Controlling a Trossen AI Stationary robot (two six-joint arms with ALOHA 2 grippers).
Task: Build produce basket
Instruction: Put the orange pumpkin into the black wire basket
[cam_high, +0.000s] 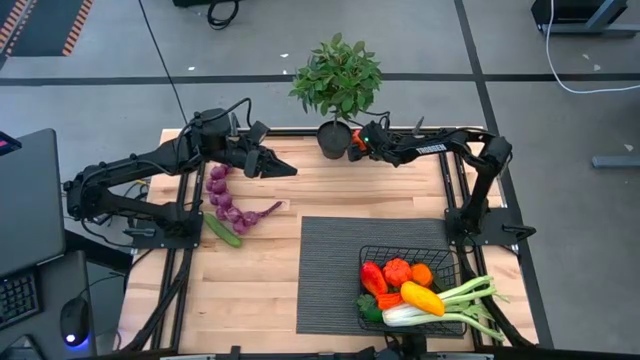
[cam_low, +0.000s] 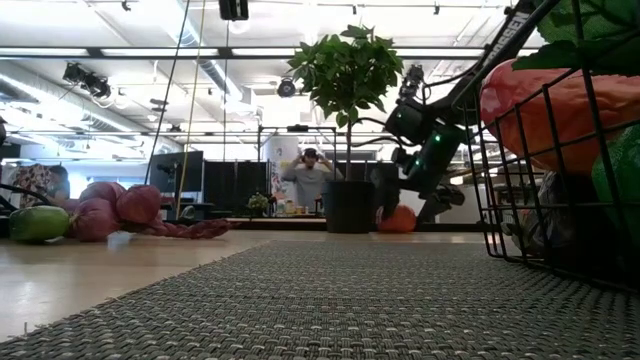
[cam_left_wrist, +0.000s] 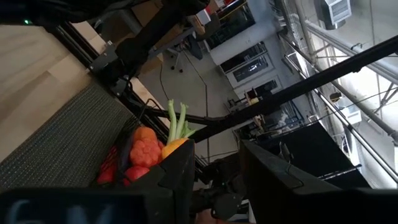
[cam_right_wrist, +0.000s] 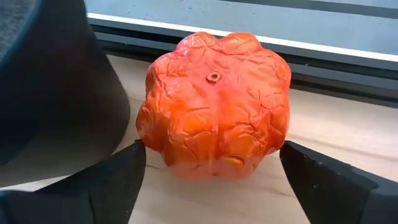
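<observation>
An orange, lumpy, pumpkin-shaped toy vegetable (cam_right_wrist: 214, 106) sits on its underside on the wooden table at the far edge, beside the plant's dark pot (cam_right_wrist: 56, 93). My right gripper (cam_right_wrist: 211, 177) is open and slants down over it, one finger on each side; whether they touch it does not show. The same vegetable (cam_high: 357, 140) shows under this gripper in the high view. The black wire basket (cam_high: 450, 262) stands on the mat near right, holding red, orange and yellow produce and a leek (cam_high: 470, 300). My left gripper (cam_high: 283, 167) hovers level over the far left of the table, open, with nothing between its fingers.
A potted green plant (cam_high: 337, 80) stands at the far edge, right next to my right gripper. A string of purple bulbs (cam_high: 228, 205) and a green cucumber (cam_high: 222, 231) lie left of the dark ribbed mat (cam_high: 335, 270). A person stands in the room beyond (cam_low: 308, 175).
</observation>
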